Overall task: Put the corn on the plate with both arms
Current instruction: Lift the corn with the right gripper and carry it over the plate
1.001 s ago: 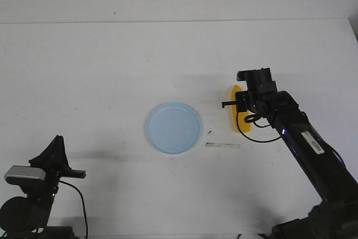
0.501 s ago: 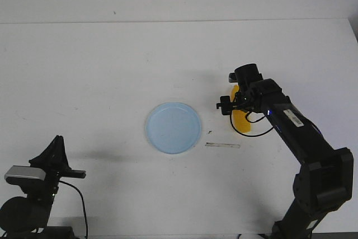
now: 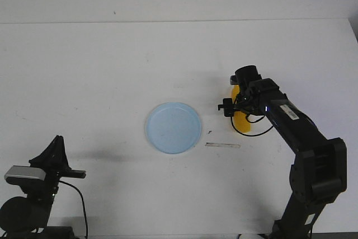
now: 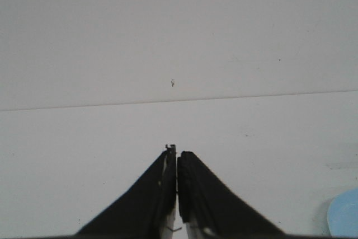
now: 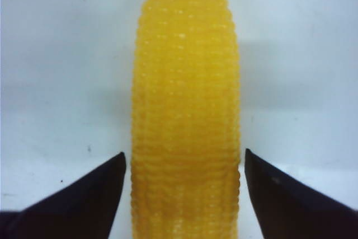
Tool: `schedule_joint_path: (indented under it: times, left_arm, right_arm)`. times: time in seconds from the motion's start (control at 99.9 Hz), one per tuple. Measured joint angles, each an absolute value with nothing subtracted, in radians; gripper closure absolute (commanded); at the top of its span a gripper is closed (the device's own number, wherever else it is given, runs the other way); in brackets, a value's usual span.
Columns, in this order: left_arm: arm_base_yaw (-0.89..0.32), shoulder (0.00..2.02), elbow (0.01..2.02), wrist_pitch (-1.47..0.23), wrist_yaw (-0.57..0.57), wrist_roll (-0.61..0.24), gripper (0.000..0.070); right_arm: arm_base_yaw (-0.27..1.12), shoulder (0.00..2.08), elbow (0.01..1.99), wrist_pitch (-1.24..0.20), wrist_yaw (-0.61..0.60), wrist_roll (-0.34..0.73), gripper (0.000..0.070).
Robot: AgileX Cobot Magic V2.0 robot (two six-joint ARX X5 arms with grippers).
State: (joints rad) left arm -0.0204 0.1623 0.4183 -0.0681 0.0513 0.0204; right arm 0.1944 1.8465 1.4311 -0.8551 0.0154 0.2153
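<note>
Reaching over the corn [image 3: 240, 120] in the front view, right gripper [image 3: 238, 103] low above it on the table [image 3: 100, 65], just right of the plate [image 3: 173, 127], which lies bare; left arm [image 3: 33, 194] parked at the near left corner, well apart. Grasp not yet made, carry and placing still to come. Pale label on the right arm, print too small to read.

Pressed together in the left wrist view, left gripper [image 4: 177, 163] holding nothing, a sliver of plate at the edge.

Spread in the right wrist view, fingers [image 5: 84, 194] flanking the corn with slim gaps either side. No brands legible anywhere.
</note>
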Motion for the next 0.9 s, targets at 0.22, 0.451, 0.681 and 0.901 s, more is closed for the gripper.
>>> schedule_joint_path:
  times: [0.22, 0.451, 0.681, 0.901]
  left_arm:
    - [-0.020, 0.162, 0.418, -0.068, 0.051, 0.020, 0.0699]
    - [-0.020, 0.162, 0.419, -0.068, 0.051, 0.020, 0.0699]
    - [-0.020, 0.162, 0.418, -0.068, 0.051, 0.020, 0.0699]
    - [-0.020, 0.162, 0.419, -0.068, 0.051, 0.020, 0.0699]
  right_arm:
    - [0.194, 1.847, 1.431, -0.855, 0.015, 0.215, 0.0316]
    - [0.194, 1.847, 1.431, -0.855, 0.016, 0.216, 0.0371]
    - [0.194, 1.847, 1.431, -0.855, 0.016, 0.216, 0.0371]
    - [0.205, 1.814, 1.431, -0.850, 0.020, 0.214, 0.0371]
